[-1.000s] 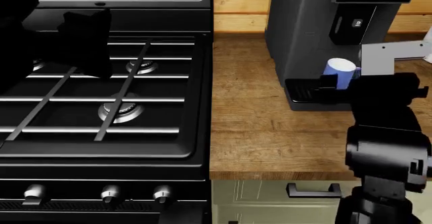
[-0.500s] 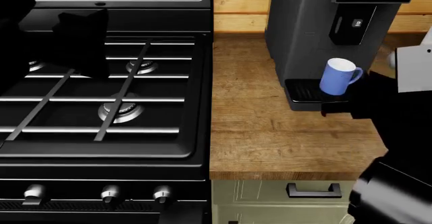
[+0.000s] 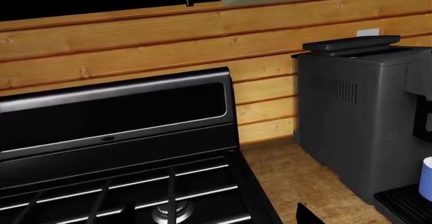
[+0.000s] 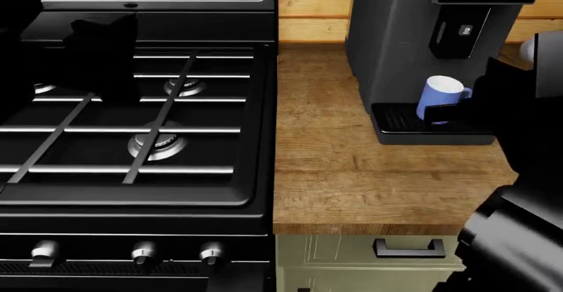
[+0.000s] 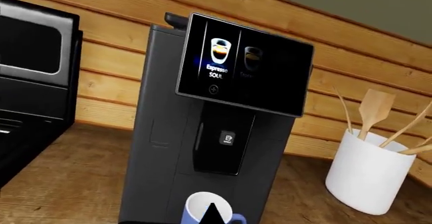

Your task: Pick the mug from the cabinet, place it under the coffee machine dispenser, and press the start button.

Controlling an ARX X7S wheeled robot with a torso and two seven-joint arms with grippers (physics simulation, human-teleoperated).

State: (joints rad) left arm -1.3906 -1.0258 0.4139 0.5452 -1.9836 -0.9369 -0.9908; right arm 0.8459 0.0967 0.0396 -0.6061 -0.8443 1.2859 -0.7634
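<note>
1. Mug (image 4: 439,98) parked upright on the black drip tray (image 4: 400,117) of the coffee machine (image 4: 413,35), right under the dispenser head; placement looks done, only the press left.
2. Start button (image 5: 227,139) small, grey, square, sitting well above the mug rim on the glossy black head.
3. Right arm (image 4: 519,173) hanging close beside the mug; right jaws mostly hidden, so can't tell if released or clenched; left gripper (image 4: 101,48) just a dark blob over the stove (image 4: 132,127), jaws unreadable too.
4. Could easily clip the handle on the way up and knock the mug off the tray; could also miss such a tiny target and hit the touchscreen (image 5: 243,67) instead.
5. Smooth light-blue cylinder, matte grey plastic casing, grainy wooden bench (image 4: 352,186), white utensil holder (image 5: 368,176) nearby.
</note>
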